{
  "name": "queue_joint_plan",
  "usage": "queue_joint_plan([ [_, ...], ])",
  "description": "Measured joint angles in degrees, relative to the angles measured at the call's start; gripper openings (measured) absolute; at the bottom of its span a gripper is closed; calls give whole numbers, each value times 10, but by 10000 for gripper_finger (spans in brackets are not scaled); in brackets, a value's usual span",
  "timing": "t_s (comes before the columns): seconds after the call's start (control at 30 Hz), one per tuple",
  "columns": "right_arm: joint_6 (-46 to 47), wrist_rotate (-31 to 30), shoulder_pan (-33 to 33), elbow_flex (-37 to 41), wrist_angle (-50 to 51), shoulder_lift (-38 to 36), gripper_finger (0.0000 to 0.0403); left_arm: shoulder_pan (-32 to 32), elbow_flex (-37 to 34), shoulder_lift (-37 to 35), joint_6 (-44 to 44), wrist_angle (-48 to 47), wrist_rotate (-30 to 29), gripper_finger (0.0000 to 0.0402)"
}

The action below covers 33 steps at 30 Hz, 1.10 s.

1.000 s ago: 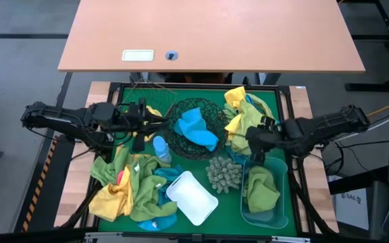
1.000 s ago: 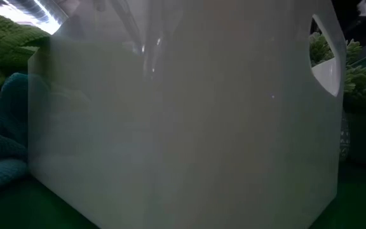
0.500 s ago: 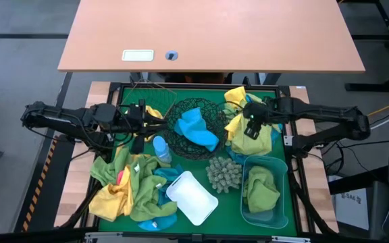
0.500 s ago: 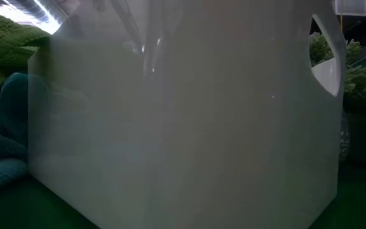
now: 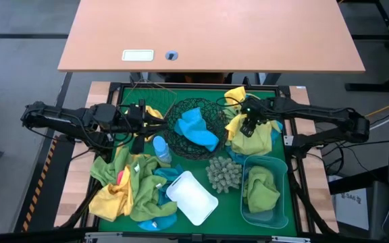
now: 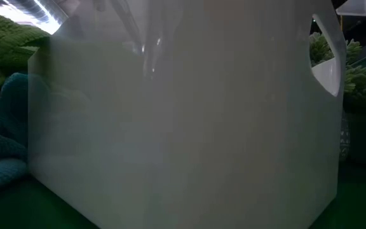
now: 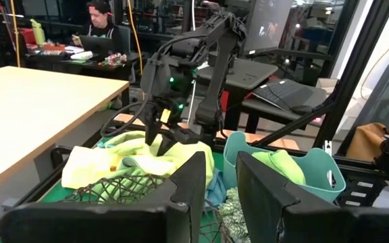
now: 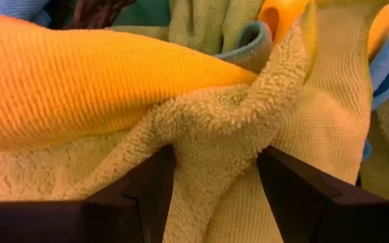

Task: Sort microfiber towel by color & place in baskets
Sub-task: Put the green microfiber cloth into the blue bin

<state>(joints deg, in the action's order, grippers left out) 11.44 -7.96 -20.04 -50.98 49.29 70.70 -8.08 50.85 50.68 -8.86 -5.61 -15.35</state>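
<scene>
Towels (image 5: pixel 252 128) are heaped at the green mat's 2 o'clock corner, and your right gripper (image 5: pixel 248 124) is pressed into that pile: a lime-green fold (image 8: pixel 211 145) bulges up between its spread fingers (image 8: pixel 296 185), with a yellow towel (image 8: pixel 80 81) just beyond. Your left gripper (image 5: pixel 155 121) hangs at the black mesh bowl's (image 5: pixel 194 128) 9 o'clock rim, fingers (image 7: pixel 191 182) a narrow gap apart, holding nothing.

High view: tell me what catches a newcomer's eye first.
The bright blue towel in the round black wire-mesh bowl at the middle of the green mat stands out first. Next, the right gripper, jaws open, pushed into the yellow and lime green towel pile beside the bowl. A bigger heap fills the near-left corner.
</scene>
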Motion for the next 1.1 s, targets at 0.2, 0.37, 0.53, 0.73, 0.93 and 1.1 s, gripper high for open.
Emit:
queue_joint_plan([
  [0.2, -3, 0, 1, 0, -3, 0, 162, 0, 0, 0, 0, 0, 0, 79],
  [0.37, -18, 1, 1, 0, 0, 0, 60, 0, 0, 0, 0, 0, 0, 79],
  [0.53, -27, 4, 1, -4, 13, -2, 15, 0, 0, 0, 0, 0, 0, 79],
  [0.73, -28, 29, 2, -70, 92, -15, 5, 0, 0, 0, 0, 0, 0, 79],
  [0.93, -19, 51, 3, -178, 144, -50, 3, 0, 0, 0, 0, 0, 0, 79],
  [1.1, 15, 70, 3, -280, 168, -80, 3, 0, 0, 0, 0, -3, -4, 79],
])
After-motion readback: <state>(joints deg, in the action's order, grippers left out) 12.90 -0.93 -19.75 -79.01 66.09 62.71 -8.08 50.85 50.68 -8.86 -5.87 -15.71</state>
